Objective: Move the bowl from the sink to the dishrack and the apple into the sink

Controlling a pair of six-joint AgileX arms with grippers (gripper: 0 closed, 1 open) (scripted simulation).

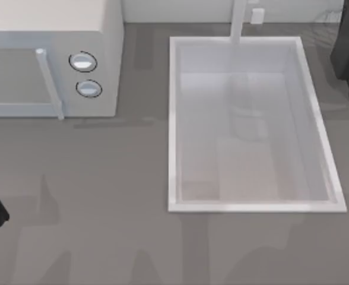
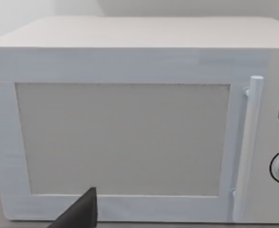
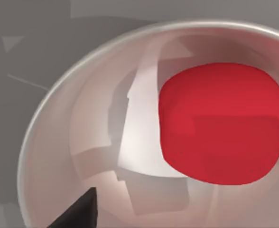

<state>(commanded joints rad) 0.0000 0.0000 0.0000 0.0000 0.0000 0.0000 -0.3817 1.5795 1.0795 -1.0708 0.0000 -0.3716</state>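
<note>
The grey bench [image 1: 103, 196] carries a white sink [image 1: 173, 119], its basin bare, right of the microwave [image 1: 106, 59]. The right wrist view shows the apple [image 3: 220, 123] lying in a pale bowl [image 3: 59, 142], cut off. Whether either pincer is apart or together, I cannot tell.

Sink [image 1: 173, 119] basin lies open from above; faucet post [image 1: 238, 21] and microwave [image 1: 103, 53] flank it.

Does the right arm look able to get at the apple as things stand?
Probably yes: the right wrist view faces the apple close up, lying uncovered in a pale shiny bowl, with nothing across it.
</note>
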